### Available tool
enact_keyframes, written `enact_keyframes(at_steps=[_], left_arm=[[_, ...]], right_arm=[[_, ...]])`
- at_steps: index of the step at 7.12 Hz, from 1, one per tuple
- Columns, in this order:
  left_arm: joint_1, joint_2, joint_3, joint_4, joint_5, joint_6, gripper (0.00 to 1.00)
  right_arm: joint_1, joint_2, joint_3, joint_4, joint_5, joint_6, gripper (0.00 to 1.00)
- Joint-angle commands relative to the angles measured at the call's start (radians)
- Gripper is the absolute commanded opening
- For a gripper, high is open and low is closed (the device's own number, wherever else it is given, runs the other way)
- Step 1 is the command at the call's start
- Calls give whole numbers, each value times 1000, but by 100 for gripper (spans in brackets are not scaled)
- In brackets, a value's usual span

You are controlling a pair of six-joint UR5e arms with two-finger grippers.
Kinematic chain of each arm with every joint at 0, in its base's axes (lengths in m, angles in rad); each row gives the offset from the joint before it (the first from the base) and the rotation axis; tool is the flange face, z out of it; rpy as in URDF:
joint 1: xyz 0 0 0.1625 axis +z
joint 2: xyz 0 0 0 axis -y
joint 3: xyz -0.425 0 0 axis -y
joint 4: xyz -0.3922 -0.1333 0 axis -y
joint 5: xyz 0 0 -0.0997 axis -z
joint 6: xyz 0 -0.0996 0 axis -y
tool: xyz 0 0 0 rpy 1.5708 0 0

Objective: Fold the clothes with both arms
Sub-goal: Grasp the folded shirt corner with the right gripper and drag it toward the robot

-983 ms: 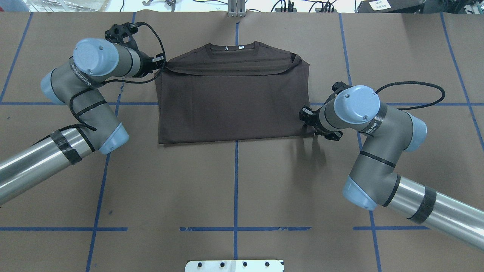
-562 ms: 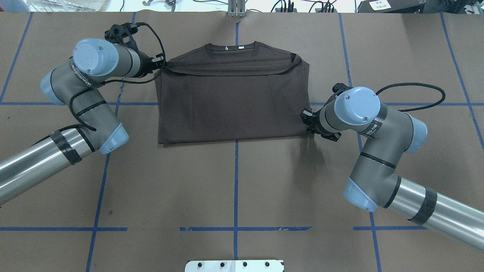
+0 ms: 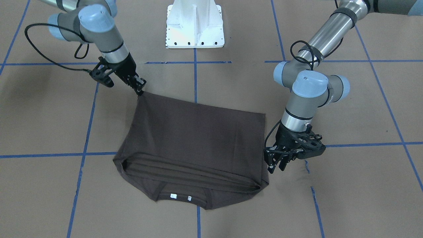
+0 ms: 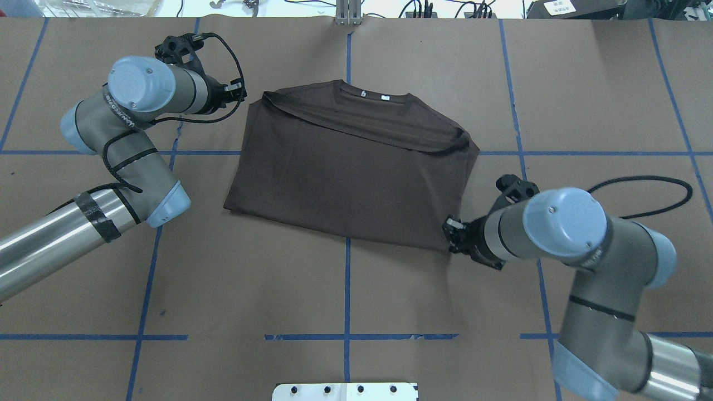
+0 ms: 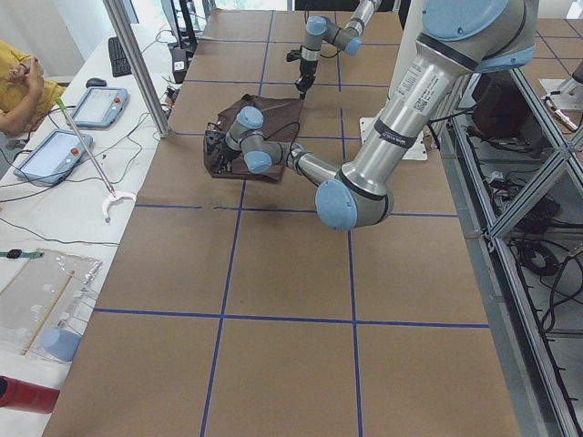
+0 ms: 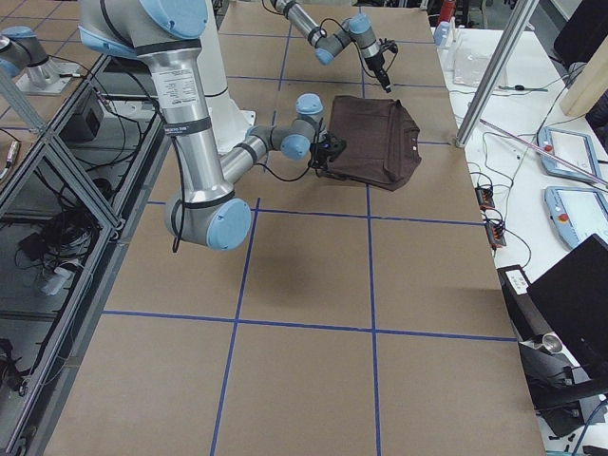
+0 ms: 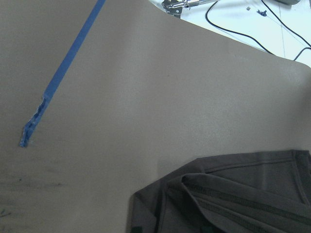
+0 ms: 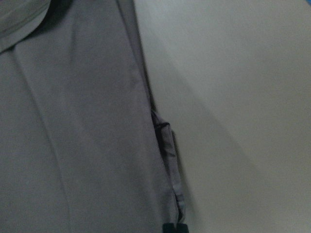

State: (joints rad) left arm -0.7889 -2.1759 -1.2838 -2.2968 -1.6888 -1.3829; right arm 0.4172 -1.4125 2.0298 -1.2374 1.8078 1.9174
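Pinching near right hem corner of folded dark brown T-shirt (image 4: 345, 178) with right gripper (image 3: 141, 90), clamped on cloth. Spread flat, skewed on table (image 4: 345, 289), collar far. Holding left gripper (image 3: 277, 165) parted, empty, just beside far left shoulder fold, not touching

Dk brown T-shirt (image 4: 351, 178) folded flat, skewed, collar on far side. R gripper (image 4: 452, 236) pinches near hem corner; L gripper (image 4: 240, 93) spread, just off shoulder fold.
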Motion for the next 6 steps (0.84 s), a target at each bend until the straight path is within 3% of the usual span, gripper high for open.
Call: enact_keyframes(at_steps=[1, 2, 3, 4, 5, 6], left_arm=[[2, -1, -2, -12, -3, 1, 50], [2, -5, -8, -12, -6, 2, 50], [2, -8, -20, -10, -8, -2, 50], [4, 1, -61, -6, -47, -10, 50], [5, 58, -139, 2, -134, -28, 51], [10, 100, -200, 2, -164, -91, 51]], right_arm=[[-173, -252, 245, -2, 142, 22, 0], [-228, -284, 248, -1, 210, 22, 0], [-312, -278, 250, 0, 209, 44, 15], [-358, -278, 248, 0, 203, 96, 99], [-336, -275, 250, 0, 194, 165, 100], [-257, -255, 251, 0, 194, 169, 100]])
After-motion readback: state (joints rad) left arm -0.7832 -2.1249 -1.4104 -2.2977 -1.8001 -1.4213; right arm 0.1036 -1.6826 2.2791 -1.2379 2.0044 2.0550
